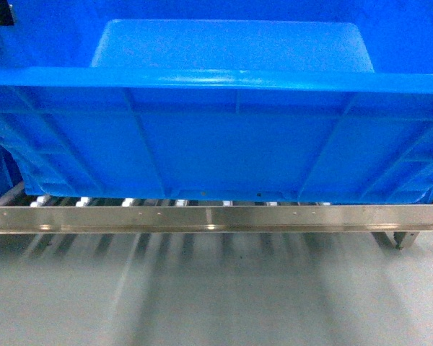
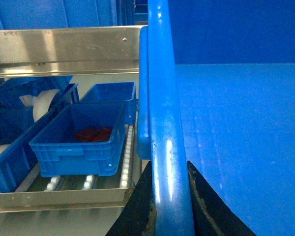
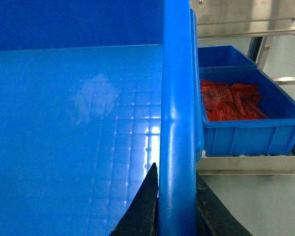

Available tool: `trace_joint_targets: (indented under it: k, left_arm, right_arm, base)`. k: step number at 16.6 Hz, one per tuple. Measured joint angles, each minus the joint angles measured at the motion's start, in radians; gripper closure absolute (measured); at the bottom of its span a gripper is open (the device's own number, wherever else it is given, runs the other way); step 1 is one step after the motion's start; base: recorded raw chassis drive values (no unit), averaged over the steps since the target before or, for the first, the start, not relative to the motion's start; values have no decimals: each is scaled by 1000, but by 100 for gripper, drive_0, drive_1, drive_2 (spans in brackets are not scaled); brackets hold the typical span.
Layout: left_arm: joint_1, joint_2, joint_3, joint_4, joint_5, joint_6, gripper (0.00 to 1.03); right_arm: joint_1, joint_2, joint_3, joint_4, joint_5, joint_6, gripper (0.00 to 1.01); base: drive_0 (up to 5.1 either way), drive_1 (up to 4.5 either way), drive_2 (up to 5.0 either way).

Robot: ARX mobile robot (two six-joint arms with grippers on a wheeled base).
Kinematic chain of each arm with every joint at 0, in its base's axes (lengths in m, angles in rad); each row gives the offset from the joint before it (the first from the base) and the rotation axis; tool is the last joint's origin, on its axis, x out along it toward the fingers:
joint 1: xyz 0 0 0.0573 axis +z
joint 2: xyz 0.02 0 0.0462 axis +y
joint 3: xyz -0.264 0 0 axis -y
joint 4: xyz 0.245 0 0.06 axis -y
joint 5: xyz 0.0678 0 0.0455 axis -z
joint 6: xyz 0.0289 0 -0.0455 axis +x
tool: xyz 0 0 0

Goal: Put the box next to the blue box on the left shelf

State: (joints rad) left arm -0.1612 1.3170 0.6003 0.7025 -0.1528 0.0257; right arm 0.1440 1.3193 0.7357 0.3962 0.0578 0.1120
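The box (image 1: pixel 224 137), a large bright-blue ribbed crate, fills the upper head view, its base at the front rollers of the left shelf (image 1: pixel 216 216); whether it touches them I cannot tell. My left gripper (image 2: pixel 169 169) is shut on the box's left rim (image 2: pixel 162 98), one black finger (image 2: pixel 137 206) outside and one inside. On the opposite rim (image 3: pixel 177 98) my right gripper (image 3: pixel 177 172) is shut the same way. A smaller blue box (image 2: pixel 81 137) with red contents stands on the rollers (image 2: pixel 125 157) just left of the crate. Part of my left gripper shows in the head view.
More blue trays (image 2: pixel 10 123) stand further left on the rack, one holding a white roll (image 2: pixel 44 103). Right of the crate sits a blue tray of red packets (image 3: pixel 246 118). A steel upper rail (image 2: pixel 64 46) crosses above. Grey floor (image 1: pixel 216 295) lies in front of the rack.
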Motion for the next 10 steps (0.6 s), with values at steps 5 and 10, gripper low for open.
trace_joint_targets:
  k: [5, 10]
  left_arm:
    - [0, 0, 0, 0, 0, 0, 93]
    - [0, 0, 0, 0, 0, 0, 93]
  right_arm:
    - [0, 0, 0, -1, 0, 0, 92]
    - [0, 0, 0, 0, 0, 0, 92]
  base:
    - [0, 0, 0]
    - [0, 0, 0]
